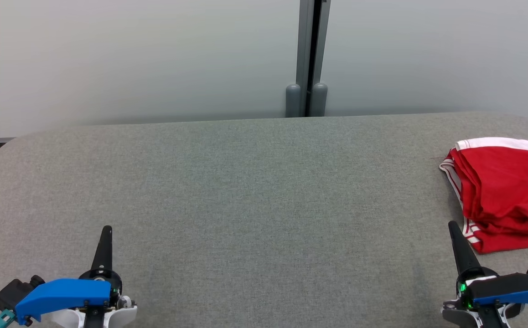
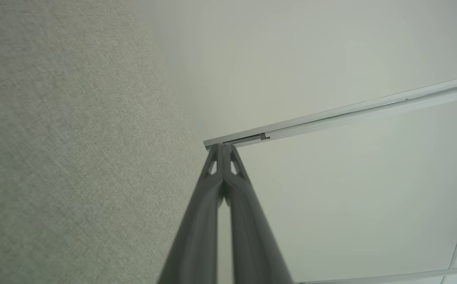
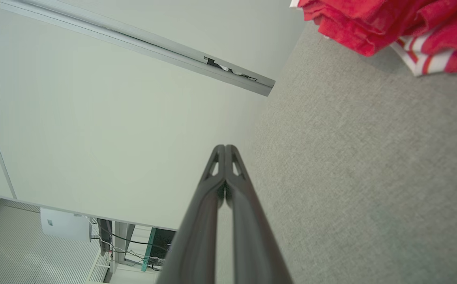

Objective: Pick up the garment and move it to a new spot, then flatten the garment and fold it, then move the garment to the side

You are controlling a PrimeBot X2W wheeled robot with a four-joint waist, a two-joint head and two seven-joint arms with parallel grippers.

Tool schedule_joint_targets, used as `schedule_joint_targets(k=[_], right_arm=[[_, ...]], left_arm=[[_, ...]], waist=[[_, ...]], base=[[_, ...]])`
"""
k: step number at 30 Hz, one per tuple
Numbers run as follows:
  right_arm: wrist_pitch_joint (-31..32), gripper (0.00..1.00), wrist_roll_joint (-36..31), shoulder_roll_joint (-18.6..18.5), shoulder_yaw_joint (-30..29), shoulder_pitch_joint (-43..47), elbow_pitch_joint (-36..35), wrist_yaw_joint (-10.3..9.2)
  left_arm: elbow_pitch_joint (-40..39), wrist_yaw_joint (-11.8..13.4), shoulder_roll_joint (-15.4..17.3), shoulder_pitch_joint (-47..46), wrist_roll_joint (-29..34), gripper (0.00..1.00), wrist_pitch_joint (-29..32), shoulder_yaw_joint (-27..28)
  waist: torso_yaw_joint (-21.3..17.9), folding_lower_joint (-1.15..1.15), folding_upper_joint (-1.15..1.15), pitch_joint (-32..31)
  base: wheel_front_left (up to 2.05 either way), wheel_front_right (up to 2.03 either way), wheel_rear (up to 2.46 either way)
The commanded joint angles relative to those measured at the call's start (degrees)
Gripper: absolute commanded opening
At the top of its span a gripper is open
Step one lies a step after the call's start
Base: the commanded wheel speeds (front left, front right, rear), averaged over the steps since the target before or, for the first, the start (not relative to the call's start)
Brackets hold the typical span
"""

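Note:
A red garment point(image 1: 503, 196) with white trim lies folded in a neat stack at the far right of the grey table point(image 1: 255, 191); the right wrist view catches its edge point(image 3: 390, 27) at the top right. My right gripper point(image 1: 452, 224) is shut and empty, its tip just left of the garment's near corner, apart from it; its fingertips point(image 3: 225, 148) meet in the wrist view. At the lower left, far from the garment, my left gripper point(image 1: 106, 228) is shut on nothing, fingertips point(image 2: 223, 146) pressed together.
A pale wall with a grey vertical post point(image 1: 312, 59) stands behind the table's far edge. The table's rounded corners fall away at far left and far right. The garment reaches the right edge of the head view.

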Motion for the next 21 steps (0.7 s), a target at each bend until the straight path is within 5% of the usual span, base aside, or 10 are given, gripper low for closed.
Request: schedule_joint_targets(k=[1,21], right_arm=[[0.35,0.0,1.47,-0.17,-0.2,-1.4,-0.71,0.03],[2.37,0.0,11.45,-0.17,-0.71,-1.6,-1.11,0.04]], left_arm=[[-0.65,-0.32,-0.04,-1.12,-1.04,0.0,0.37,0.48],[-1.45,-1.06,-0.8,-1.75,-8.83,0.0,2.58,2.52]], waist=[[0.01,0.0,0.0,-0.01],[0.1,0.0,0.0,-0.2]], base=[[0.0,0.0,0.0],[0.0,0.0,0.0]])
